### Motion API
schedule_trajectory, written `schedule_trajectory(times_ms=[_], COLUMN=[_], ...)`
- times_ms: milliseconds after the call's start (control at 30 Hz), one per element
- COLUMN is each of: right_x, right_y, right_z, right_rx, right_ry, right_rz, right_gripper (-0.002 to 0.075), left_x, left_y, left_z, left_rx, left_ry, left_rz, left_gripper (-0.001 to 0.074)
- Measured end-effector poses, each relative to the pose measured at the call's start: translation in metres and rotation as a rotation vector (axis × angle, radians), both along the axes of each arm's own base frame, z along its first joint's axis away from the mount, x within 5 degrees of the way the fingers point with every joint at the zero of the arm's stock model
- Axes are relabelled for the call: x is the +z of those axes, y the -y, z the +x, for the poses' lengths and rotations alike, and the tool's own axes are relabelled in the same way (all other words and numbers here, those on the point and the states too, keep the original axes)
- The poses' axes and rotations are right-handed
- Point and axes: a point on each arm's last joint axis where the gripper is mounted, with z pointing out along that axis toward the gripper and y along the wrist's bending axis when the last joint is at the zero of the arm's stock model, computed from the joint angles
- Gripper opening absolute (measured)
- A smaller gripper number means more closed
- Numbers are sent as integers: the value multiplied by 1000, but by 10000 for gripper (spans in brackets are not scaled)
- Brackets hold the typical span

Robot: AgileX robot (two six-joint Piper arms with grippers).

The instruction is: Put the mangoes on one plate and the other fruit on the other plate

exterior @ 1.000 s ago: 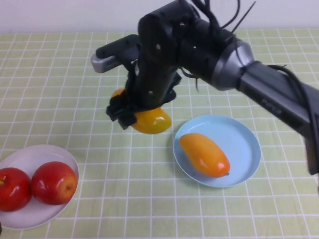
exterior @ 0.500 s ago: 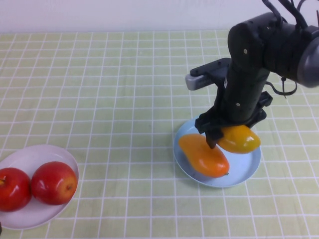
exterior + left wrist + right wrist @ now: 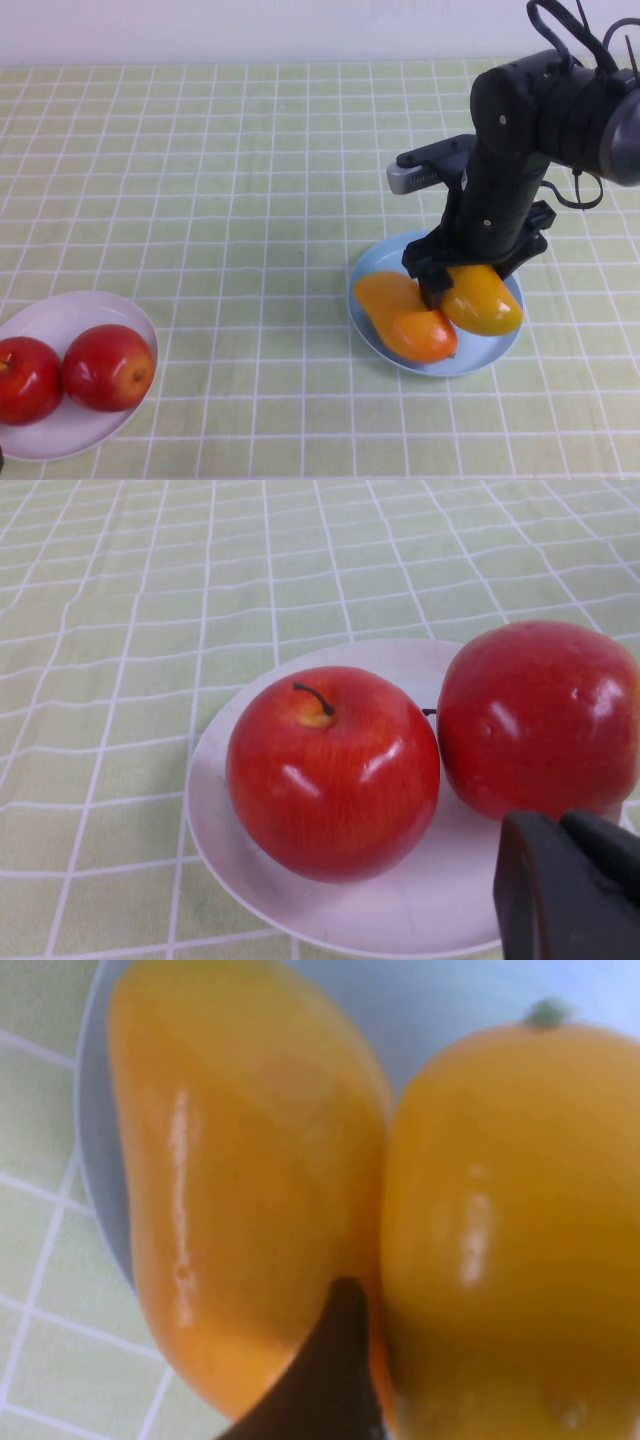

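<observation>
Yellow mango (image 3: pixel 483 299): carried in, now lowered onto blue plate (image 3: pixel 374 268) touching orange mango (image 3: pixel 403 317); right gripper (image 3: pixel 468 287) now releasing it. Left gripper (image 3: pixel 575 885) beside apples (image 3: pixel 332 771) on white plate (image 3: pixel 215 810), jaws shut, empty. Release underway.

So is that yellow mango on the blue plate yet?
On it: the yellow mango lies on the blue plate against the orange mango, right pincer releasing it.

1. The cloth (image 3: pixel 200 180) is showing pale green squares under a white grid.
2. The right gripper (image 3: pixel 470 285), black, is opening around the yellow mango (image 3: pixel 482 300) over the light blue plate (image 3: pixel 372 262).
3. The orange mango (image 3: pixel 402 317) is lying deeper in tone, touching the yellow one.
4. Two glossy red apples (image 3: pixel 108 367) (image 3: pixel 25 380) are sitting on the white plate (image 3: pixel 70 310).
5. The left gripper (image 3: pixel 570 885) is showing black beside that plate.
</observation>
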Motion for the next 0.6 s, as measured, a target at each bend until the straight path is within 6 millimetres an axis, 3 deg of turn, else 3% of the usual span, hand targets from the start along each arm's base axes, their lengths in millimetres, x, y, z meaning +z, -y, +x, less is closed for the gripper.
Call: schedule_trajectory(times_ms=[200, 400, 500, 600], right_x=[8, 54, 83, 111], right_y=[2, 12, 19, 27], right_z=[-4, -20, -33, -48], right_rx=[0, -5, -18, -26], right_ry=[-2, 84, 147, 205], right_rz=[-1, 55, 96, 140], right_gripper=[677, 633, 545, 353], left_x=[0, 0, 0, 0], left_y=[0, 0, 0, 0], left_z=[0, 0, 0, 0], left_rx=[0, 0, 0, 0], left_ry=[0, 0, 0, 0], left_rz=[0, 0, 0, 0], left_gripper=[2, 2, 2, 2])
